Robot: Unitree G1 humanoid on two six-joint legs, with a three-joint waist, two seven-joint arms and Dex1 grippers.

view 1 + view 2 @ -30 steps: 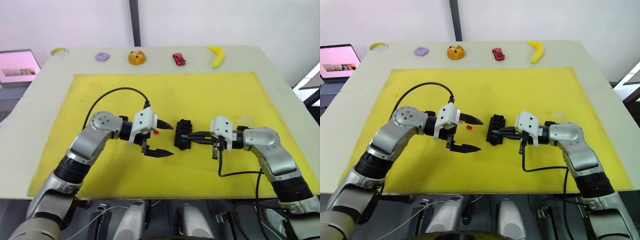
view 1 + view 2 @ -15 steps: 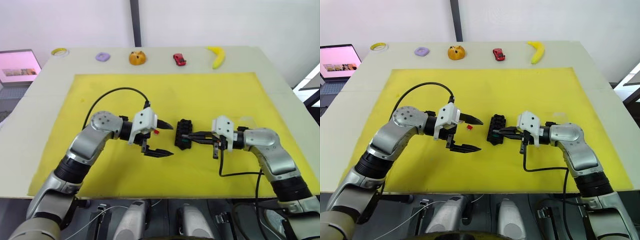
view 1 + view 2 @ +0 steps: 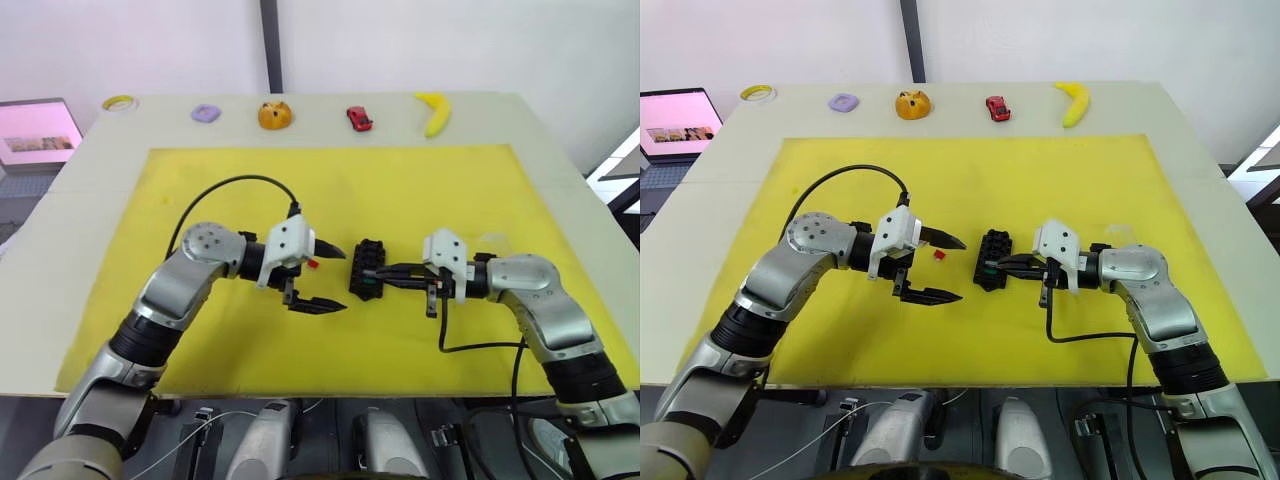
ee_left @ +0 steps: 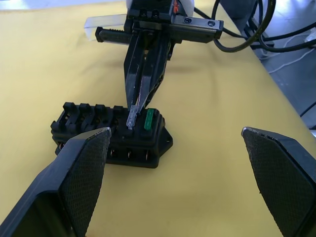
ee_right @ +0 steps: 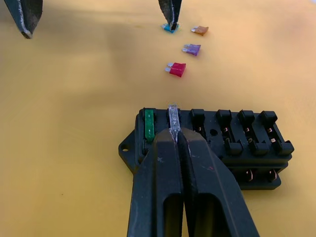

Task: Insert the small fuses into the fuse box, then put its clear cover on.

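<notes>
The black fuse box (image 3: 366, 268) lies mid-mat, with a green fuse (image 5: 149, 126) seated in its end slot. My right gripper (image 5: 177, 133) is shut on a pale grey fuse (image 5: 173, 118), holding it at the slot beside the green one. My left gripper (image 3: 342, 280) hangs open just left of the box, nothing between its fingers. Loose on the mat beyond the box are a red fuse (image 5: 176, 69), a purple fuse (image 5: 191, 49), an orange fuse (image 5: 200, 30) and a blue fuse (image 5: 170, 27). The clear cover (image 4: 101, 23) lies by my right wrist.
The yellow mat (image 3: 420, 190) covers most of the table. Along the far edge sit a tape roll (image 3: 118, 103), a purple piece (image 3: 205, 113), an orange object (image 3: 274, 115), a red toy car (image 3: 358, 118) and a banana (image 3: 435, 112). A laptop (image 3: 35, 130) stands off to the left.
</notes>
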